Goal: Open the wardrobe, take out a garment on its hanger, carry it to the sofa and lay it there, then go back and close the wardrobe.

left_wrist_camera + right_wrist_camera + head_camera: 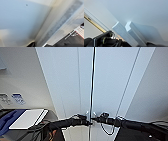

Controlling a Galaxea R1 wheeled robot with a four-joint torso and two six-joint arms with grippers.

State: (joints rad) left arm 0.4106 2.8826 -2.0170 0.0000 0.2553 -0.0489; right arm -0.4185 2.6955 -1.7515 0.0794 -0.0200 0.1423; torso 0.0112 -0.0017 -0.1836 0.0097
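From the head camera I see a white board (27,118) lying flat at far left. My left gripper (86,120) reaches the wardrobe (110,82) at its middle seam, beside the left handle (87,114); my right gripper (96,119) meets the right handle (94,114). Both doors sit shut, contents hidden. Both grippers' fingers are apart.

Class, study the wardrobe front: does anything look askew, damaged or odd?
Nothing stands out. The wardrobe doors meet evenly at a thin dark seam, and the two handles sit side by side, with both grippers, left and right, beside them.
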